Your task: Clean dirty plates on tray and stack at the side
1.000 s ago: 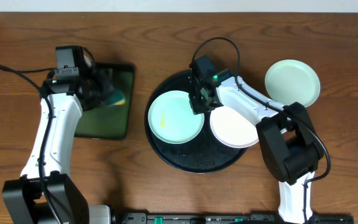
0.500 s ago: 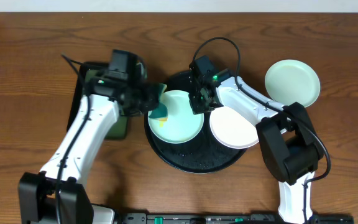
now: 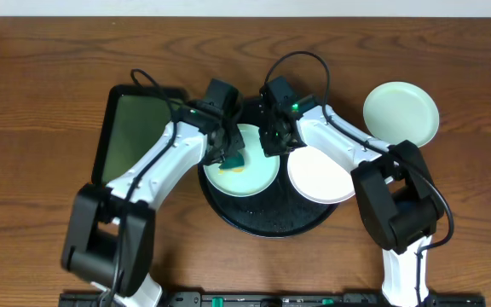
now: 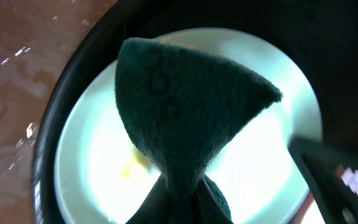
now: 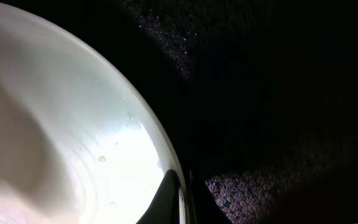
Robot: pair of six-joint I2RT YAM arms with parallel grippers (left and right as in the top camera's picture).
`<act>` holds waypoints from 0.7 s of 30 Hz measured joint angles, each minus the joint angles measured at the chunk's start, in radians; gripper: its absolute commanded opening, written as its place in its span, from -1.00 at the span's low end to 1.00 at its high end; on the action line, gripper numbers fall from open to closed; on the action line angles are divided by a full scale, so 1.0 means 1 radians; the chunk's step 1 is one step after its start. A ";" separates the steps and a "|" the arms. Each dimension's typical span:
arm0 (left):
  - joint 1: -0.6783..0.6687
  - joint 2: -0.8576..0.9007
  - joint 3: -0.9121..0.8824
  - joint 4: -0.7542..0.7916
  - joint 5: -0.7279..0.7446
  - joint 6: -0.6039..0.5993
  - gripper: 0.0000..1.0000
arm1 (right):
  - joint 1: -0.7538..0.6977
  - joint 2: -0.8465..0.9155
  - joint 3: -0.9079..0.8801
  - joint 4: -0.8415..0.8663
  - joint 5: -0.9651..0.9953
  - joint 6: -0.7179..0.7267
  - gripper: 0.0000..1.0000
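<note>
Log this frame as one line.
step: wipe | left gripper: sponge over smeared mint plate | right gripper: clamps its rim | tray: also white plate

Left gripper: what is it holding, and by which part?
A dark green sponge, pinched at one end by the left gripper; the rest fans out over the smeared mint plate.

Mint-green plate, glossy black tray
</note>
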State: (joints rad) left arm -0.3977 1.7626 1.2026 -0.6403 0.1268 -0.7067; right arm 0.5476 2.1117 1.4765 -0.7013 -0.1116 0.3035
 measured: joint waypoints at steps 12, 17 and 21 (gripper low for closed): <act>-0.016 0.121 0.008 -0.020 -0.109 0.056 -0.85 | 0.001 -0.003 -0.006 0.013 -0.008 0.000 -0.97; -0.021 0.118 0.009 -0.098 -0.264 0.071 -0.85 | 0.015 -0.003 -0.006 0.021 -0.021 0.001 -0.97; -0.020 0.093 0.009 -0.116 -0.306 0.076 -0.85 | 0.024 -0.003 -0.007 0.022 -0.025 0.004 -0.97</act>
State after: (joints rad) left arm -0.4179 1.8553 1.2114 -0.7567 -0.1795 -0.6312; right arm 0.5713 2.1090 1.4696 -0.6792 -0.1368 0.3073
